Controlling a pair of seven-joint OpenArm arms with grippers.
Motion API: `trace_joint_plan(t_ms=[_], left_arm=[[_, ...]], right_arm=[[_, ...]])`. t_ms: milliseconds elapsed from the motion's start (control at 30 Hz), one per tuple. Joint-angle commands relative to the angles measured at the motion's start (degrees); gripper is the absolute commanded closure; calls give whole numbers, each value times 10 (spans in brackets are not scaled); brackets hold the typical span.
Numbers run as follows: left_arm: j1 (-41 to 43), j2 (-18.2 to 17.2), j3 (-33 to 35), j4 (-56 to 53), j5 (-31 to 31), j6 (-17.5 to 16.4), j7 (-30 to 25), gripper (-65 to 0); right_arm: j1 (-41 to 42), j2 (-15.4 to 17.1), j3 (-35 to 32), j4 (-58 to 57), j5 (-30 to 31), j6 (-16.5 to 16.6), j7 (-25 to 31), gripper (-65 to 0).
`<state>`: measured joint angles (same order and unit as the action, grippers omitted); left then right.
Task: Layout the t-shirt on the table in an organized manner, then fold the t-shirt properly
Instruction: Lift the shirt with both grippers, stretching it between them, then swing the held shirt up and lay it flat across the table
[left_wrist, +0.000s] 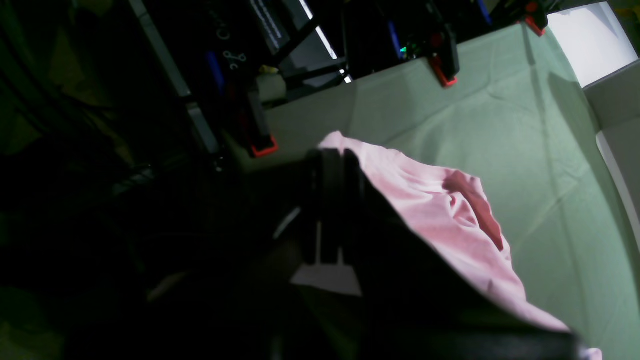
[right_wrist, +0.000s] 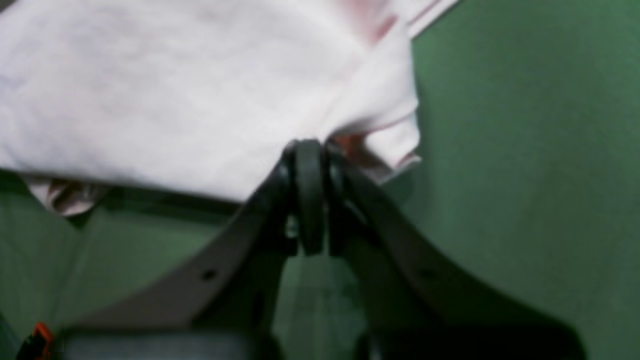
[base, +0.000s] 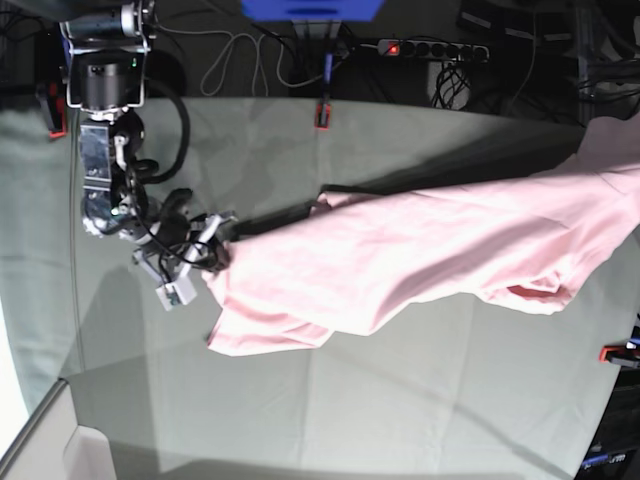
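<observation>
The pale pink t-shirt (base: 420, 250) hangs stretched across the table (base: 400, 400), running from the left of the base view to its right edge. At the left end my right gripper (base: 213, 252) is shut on a bunched edge of the cloth. The right wrist view shows that gripper (right_wrist: 308, 150) pinching the t-shirt (right_wrist: 175, 90) above the green table (right_wrist: 525, 150). In the left wrist view my left gripper (left_wrist: 332, 162) is shut on the other end of the t-shirt (left_wrist: 440, 210), over the table (left_wrist: 500, 100). The left arm is outside the base view.
Red-and-black clamps sit at the table's edges: far edge (base: 322, 115), right edge (base: 620, 353), and three in the left wrist view (left_wrist: 445, 75) (left_wrist: 262, 147). Cables and a power strip (base: 430, 48) lie behind the table. A pale box corner (base: 40, 440) is at the bottom left.
</observation>
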<state>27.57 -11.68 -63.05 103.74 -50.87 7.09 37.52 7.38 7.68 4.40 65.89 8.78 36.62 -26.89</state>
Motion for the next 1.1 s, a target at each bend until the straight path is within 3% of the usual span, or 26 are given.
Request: trace_joint_plan(t_ms=[0,133,267,433,733,867,1067], left_arm=[[-5,-12,-6,8,-10,3,-15,-2],[-17,-13,-6,9,-10,3,-15,-2],[-41,-15,-4,11,-9,3,-15,-2],[-64,-34,3,8,-10,3,-10,-2],[-134,-34,9,8,-9,3,97,-2],[-186,-53,50,8,9,3,112,-2],[-317,-92,189,-21,91,3,111,-2]], right_arm=[[12,7,2,27,12,4,16,0],[-7,18,8,115,11,3,15,0],[-25,20,60,224,11,3,14,0],[-22,24,101,312,12,6,-51,0],[-27,25,121,352,11,7,-74,0],[22,25,118,342,9,7,-74,0],[175,39,117,256,9,7,-116,0]])
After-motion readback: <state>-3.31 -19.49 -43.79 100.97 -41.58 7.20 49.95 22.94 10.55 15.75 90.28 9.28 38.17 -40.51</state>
